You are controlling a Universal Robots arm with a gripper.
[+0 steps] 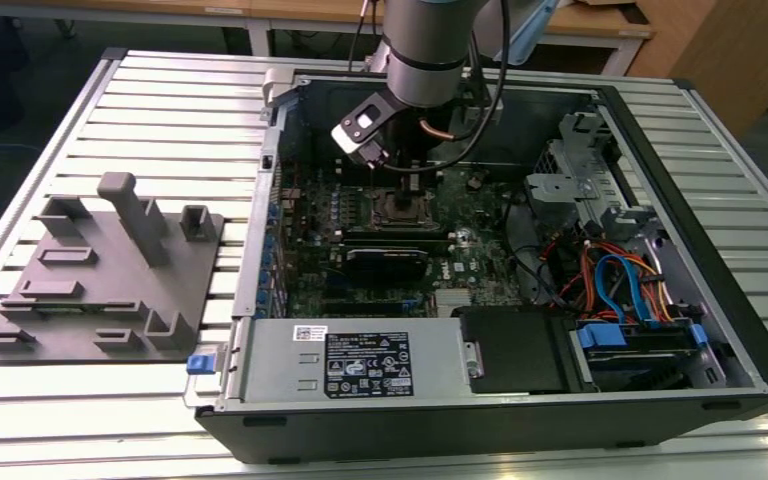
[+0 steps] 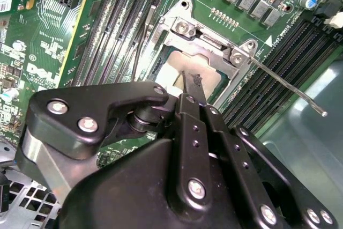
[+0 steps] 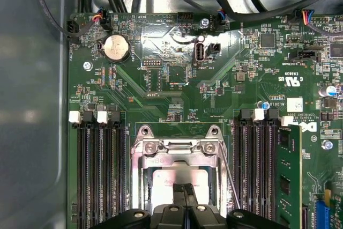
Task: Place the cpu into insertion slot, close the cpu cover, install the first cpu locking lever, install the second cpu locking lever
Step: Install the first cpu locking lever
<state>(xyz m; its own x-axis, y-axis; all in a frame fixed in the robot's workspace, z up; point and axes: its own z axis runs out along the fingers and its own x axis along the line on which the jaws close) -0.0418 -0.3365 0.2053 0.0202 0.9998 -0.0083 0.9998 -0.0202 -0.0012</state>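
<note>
The cpu lies flat in its socket on the green motherboard, its pale face showing through the window of the cpu cover. That grey cover lies down around the chip. My gripper is shut, with its fingertips together right over the cpu's face and nothing held between them. In the exterior view the gripper hangs just above the socket. One thin locking lever angles out free from the socket's corner. Another lever runs along the opposite side.
Rows of black memory slots flank the socket on both sides. The open computer case walls in the board, with cables toward the exterior view's right and a power supply in front. A grey fixture plate lies outside, at the exterior view's left.
</note>
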